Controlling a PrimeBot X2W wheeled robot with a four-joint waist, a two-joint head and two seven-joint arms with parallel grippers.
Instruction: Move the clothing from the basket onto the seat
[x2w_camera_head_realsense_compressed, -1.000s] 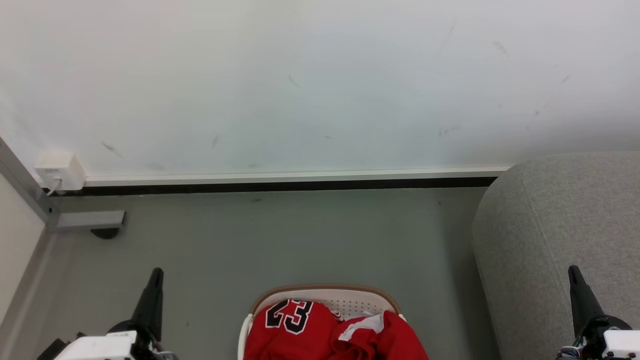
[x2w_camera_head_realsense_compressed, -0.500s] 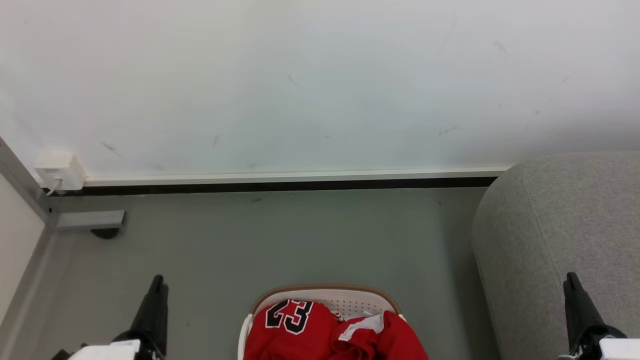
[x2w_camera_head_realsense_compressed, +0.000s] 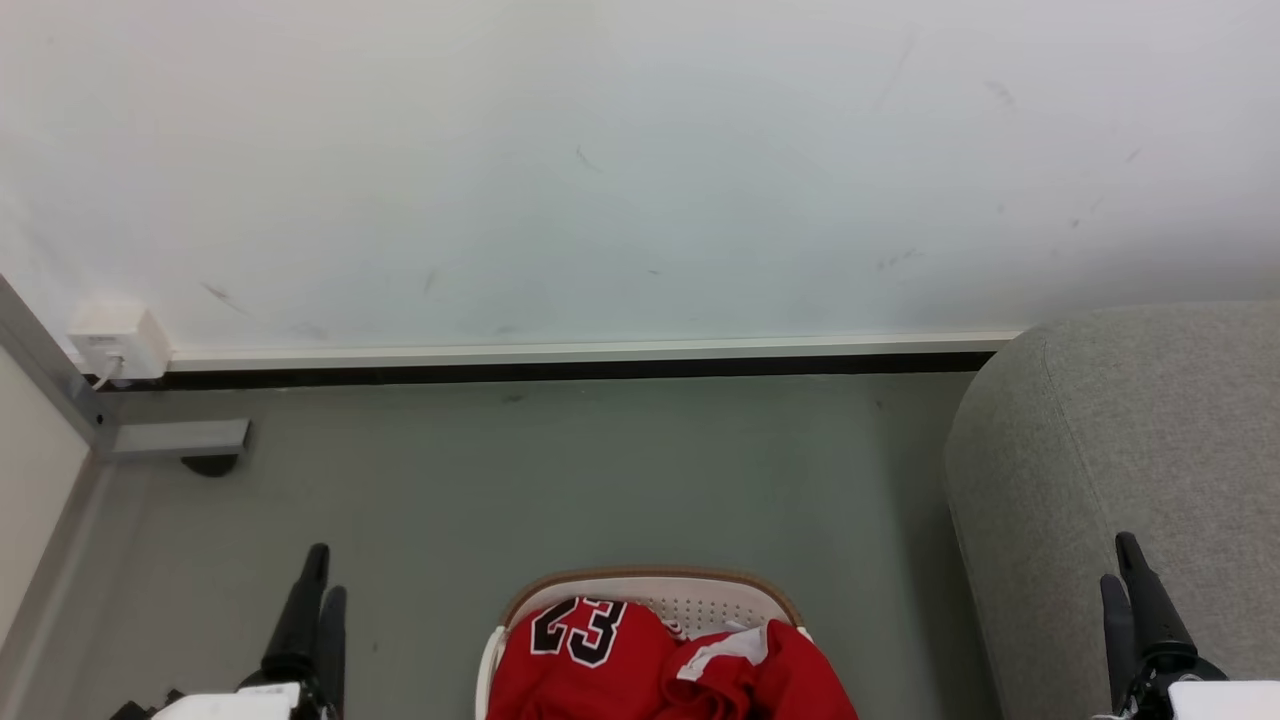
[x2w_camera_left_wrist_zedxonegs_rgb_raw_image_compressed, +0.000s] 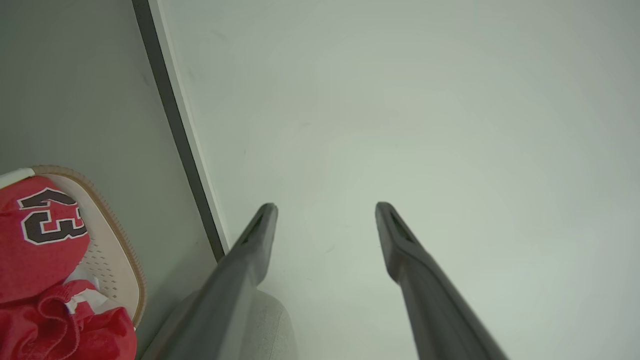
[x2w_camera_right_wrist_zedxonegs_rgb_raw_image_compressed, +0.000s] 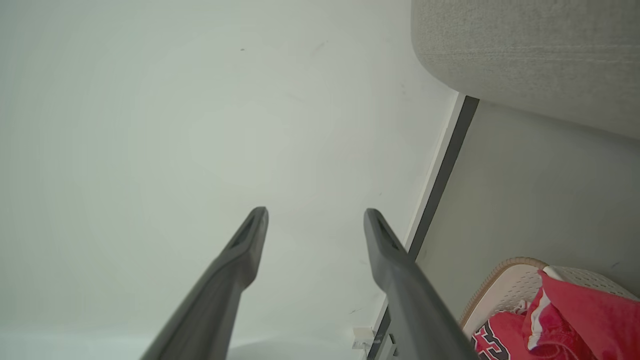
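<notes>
grey-green floor spreads from the robot's base out to the wall. closest, at the lower left of the head view, the left gripper points up with its two dark fingers parted and bare between them; its wrist view shows the same wide gap, gripping nothing. at the lower right the right gripper stands likewise released, fingers spread, and from the head it overlaps the near flank of the seat. between the two grippers, at the bottom middle, the basket rests on the floor, white with a brown rim band and a perforated far wall. the clothing lies bunched inside it, the black number 23 facing up toward the basket's left side and a white trim panel folded in toward the right. both grippers are well apart from the basket and the jersey. a strip of bare floor separates the basket from the seat, which is large, light grey and round-edged, with a seam curving down its corner. farther on, a dark skirting strip under a white ledge runs along the foot of the scuffed pale wall. at the far left a small white box with a cable sits at the ledge's left end, beside a grey metal post and its foot bracket.
</notes>
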